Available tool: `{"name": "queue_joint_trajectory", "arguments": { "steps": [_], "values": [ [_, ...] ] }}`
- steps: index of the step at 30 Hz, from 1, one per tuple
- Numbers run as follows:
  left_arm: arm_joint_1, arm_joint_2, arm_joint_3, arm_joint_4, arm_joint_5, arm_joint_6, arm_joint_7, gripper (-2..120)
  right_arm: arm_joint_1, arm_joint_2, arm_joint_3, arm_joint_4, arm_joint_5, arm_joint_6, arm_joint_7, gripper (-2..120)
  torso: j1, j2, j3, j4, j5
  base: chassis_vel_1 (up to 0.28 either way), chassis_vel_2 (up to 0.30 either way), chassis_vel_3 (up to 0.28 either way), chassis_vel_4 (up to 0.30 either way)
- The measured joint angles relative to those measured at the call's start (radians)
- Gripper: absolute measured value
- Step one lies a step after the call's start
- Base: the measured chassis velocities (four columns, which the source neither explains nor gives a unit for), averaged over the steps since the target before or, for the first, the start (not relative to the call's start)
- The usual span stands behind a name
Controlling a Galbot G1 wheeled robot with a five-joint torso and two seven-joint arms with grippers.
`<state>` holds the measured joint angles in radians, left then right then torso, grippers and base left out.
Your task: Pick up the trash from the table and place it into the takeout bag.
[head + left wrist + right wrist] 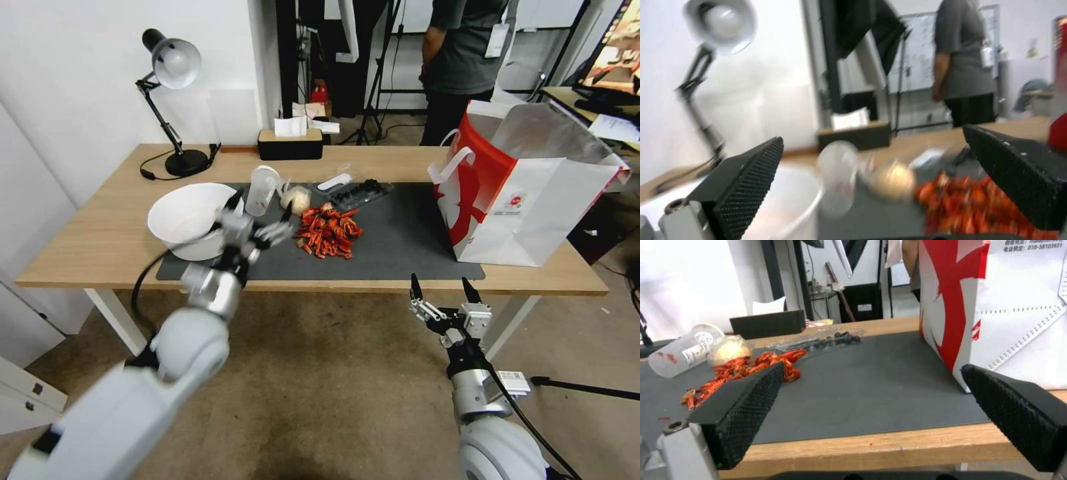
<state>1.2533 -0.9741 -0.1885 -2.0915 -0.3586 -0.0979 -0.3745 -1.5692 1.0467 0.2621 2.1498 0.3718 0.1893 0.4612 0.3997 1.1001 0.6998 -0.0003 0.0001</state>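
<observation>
I see the left gripper spread wide over the mat, cup at its 12 o'clock, apparently untouched. Right gripper spread, off the table; bag at 1 o'clock.

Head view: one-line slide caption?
Left claw open above the mat beside the white bowl; right claw open short of the table.

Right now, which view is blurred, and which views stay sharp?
Left wrist view: smeared; clear cup, whitish lump and red scraps are soft, left gripper open. Head view: sharp, edges bowed. Right wrist view: sharp on the takeout bag.
</observation>
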Motion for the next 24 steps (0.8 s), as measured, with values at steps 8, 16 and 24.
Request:
{"name": "queue_joint_trajectory", "arguments": {
  "steps": [8,16,24],
  "values": [
    [0.296,-0.101,-0.143,-0.016,0.179,0.029,-0.066,100,-0.014,-0.002,0.001,0.012,-0.002,0.000,-0.002,100,0.000,0.000,0.000,0.0003,0.0000,0.000,0.000,0.000,0.000],
    [0.347,-0.111,-0.172,0.014,0.187,0.012,-0.059,100,-0.015,-0.004,0.002,0.011,-0.003,-0.001,-0.005,100,0.000,0.000,0.000,0.0002,-0.0001,0.000,0.000,0.000,0.000],
    [0.350,-0.126,-0.159,0.042,0.180,0.002,-0.050,100,-0.016,-0.001,0.002,0.005,-0.003,-0.001,-0.006,100,0.000,0.000,0.000,0.0002,-0.0001,0.000,0.000,0.000,0.000]
  ]
}}
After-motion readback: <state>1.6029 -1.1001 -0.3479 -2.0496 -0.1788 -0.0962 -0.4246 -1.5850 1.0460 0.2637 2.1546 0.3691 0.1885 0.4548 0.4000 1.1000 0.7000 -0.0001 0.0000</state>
